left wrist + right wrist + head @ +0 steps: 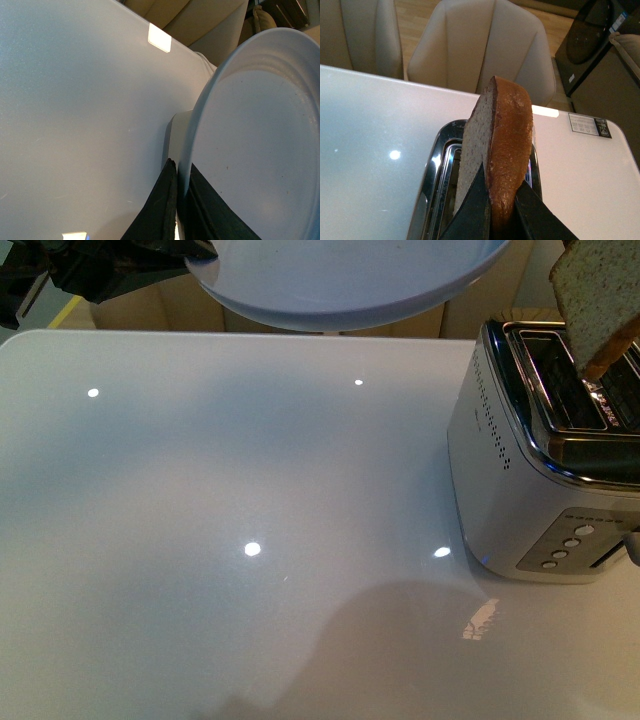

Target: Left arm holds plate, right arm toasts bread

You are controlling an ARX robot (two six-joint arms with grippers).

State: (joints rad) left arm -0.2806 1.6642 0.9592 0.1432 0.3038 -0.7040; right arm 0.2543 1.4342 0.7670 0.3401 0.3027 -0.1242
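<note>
The pale grey-blue plate [340,280] hangs in the air above the far edge of the table, at the top of the front view. My left gripper [181,164] is shut on its rim, one black finger on each face of the plate [260,125]. The bread [600,290], a light brown slice with a tan crust, hangs tilted over the silver toaster [520,470] at the right, its lower end at the slot opening. My right gripper [502,175] is shut on the crust edge of the bread [502,135], above the toaster's slots [445,175].
The white glossy table [250,520] spreads left of the toaster. Beige chairs [480,45] stand beyond the far edge. The toaster's buttons [565,545] face the front. A dark cabinet [600,35] is at the far right.
</note>
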